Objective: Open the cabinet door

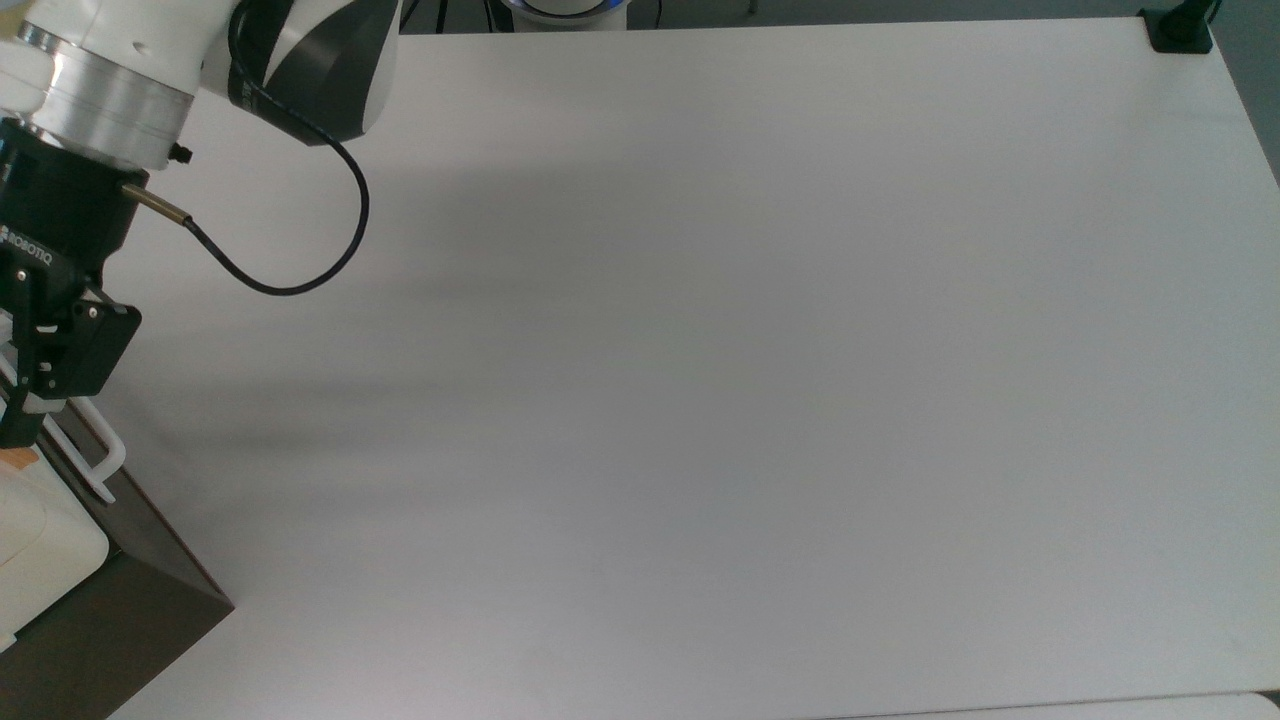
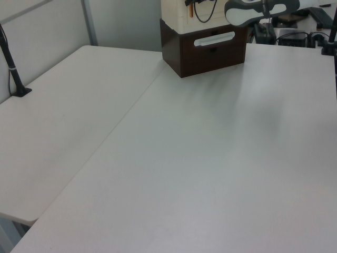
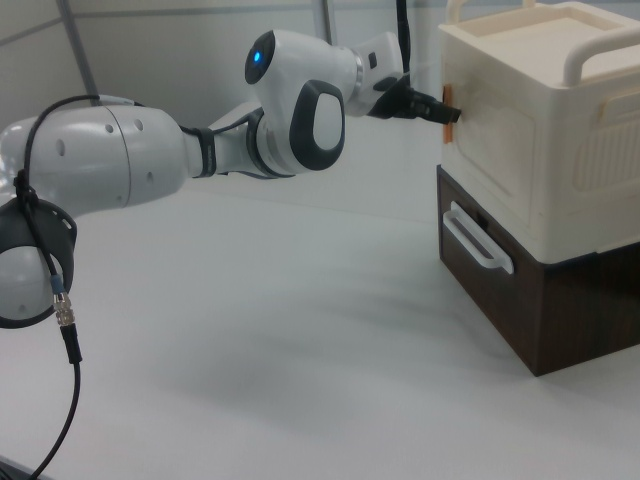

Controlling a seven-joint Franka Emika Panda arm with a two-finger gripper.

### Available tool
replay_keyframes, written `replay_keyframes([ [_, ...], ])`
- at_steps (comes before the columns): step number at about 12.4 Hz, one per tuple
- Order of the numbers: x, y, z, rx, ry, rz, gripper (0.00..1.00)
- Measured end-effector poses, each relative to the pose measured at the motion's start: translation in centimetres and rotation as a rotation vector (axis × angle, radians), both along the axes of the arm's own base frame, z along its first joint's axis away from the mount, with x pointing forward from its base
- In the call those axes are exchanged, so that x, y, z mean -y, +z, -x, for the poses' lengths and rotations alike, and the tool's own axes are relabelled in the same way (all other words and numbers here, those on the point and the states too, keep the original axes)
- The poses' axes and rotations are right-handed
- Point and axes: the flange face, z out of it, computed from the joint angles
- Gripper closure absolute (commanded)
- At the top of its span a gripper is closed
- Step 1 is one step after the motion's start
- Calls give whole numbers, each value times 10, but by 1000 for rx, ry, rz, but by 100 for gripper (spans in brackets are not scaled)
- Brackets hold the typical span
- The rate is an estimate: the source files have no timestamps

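Cabinet (image 3: 540, 240) sits on table (image 1: 700, 400) at 8 o'clock in the top view, 3 o'clock in the right view. Gripper (image 3: 440, 108) at cabinet door (image 3: 495, 135), touching its tab (image 3: 450, 108). Handle (image 3: 475, 240) below the door.

The brand name "ROBOTIQ" runs in small white capitals along the black body of the gripper (image 1: 25, 415), seen in the top view, just below the arm's silver wrist ring (image 1: 100, 95) and beside the brass cable plug (image 1: 155, 203). No other lettering, number or sign can be read on the arm, the cabinet (image 3: 545, 300) or the desk (image 1: 750, 400).
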Motion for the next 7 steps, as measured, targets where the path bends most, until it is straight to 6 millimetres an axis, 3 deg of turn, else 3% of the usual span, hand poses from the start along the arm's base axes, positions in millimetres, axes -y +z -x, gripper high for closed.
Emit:
replay_keyframes([
  [4,2,-5,-1,-7,-3,2,77],
  [7,2,-5,-1,-6,-2,3,83],
])
